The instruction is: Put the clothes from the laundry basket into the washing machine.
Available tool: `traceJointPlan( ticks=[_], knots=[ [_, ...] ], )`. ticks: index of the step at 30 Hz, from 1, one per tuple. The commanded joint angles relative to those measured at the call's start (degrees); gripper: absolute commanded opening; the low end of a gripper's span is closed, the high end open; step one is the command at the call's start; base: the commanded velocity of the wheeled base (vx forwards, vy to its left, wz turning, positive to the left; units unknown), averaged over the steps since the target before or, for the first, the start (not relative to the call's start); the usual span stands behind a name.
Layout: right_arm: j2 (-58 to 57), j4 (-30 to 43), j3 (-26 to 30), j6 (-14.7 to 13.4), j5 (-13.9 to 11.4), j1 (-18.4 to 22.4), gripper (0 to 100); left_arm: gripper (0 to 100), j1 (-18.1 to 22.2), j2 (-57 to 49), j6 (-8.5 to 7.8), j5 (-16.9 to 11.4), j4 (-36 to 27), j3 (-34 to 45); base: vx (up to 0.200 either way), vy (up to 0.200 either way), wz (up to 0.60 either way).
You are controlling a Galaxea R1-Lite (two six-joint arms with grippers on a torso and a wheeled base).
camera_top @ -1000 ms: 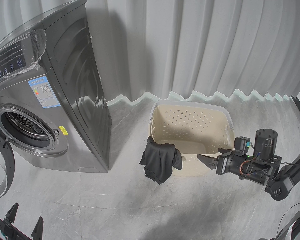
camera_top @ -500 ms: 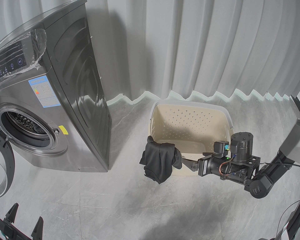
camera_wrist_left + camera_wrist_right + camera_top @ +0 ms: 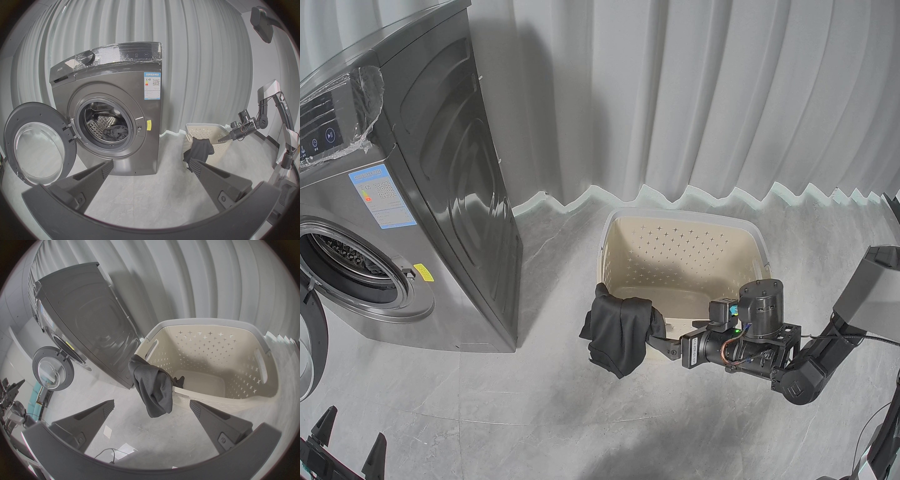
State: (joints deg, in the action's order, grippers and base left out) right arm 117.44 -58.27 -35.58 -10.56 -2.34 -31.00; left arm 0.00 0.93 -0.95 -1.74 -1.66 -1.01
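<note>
looking down from the head view, i see the laundry basket (image 3: 687,214) standing on the floor (image 3: 519,406) in front of a pale curtain (image 3: 706,94), just to the right of the washing machine (image 3: 450,187). one dark garment (image 3: 619,331) is draped over the basket's front rim at the corner nearer the machine. most of it hangs down the outside wall toward the floor, and a small fold lies over on the inside. the rest of the basket's bottom shows bare.

my right tool (image 3: 675,333) is level with that front rim, pointing sideways at the garment. its fingers are spread wide and pinch nothing. the tip of one finger sits right at the cloth's edge, but i cannot tell whether it touches. from the right wrist view the garment hangs between the two spread fingers, farther out.

my left tool (image 3: 150,162) is low and well apart from the basket, spread open with nothing in it, facing the front of the machine. the machine's round door (image 3: 34,140) is swung fully open to the side, and some dark clothing (image 3: 115,132) already lies in the drum.
</note>
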Motion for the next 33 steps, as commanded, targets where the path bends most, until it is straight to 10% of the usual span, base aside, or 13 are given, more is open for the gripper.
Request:
traceJointPlan(
  ticks=[1, 33],
  knots=[
    [2.09, -0.09, -0.10, 0.19, 0.06, -1.34, 100, 100, 0.00, -0.75, -0.02, -0.01, -0.01, 0.48, 0.000, 0.000, 0.00],
    [17.82, -6.94, -14.86, 1.86, 0.23, -1.34, 100, 100, 0.00, -0.75, 0.07, -0.01, -0.01, 0.48, 0.000, 0.000, 0.00]
  ],
)
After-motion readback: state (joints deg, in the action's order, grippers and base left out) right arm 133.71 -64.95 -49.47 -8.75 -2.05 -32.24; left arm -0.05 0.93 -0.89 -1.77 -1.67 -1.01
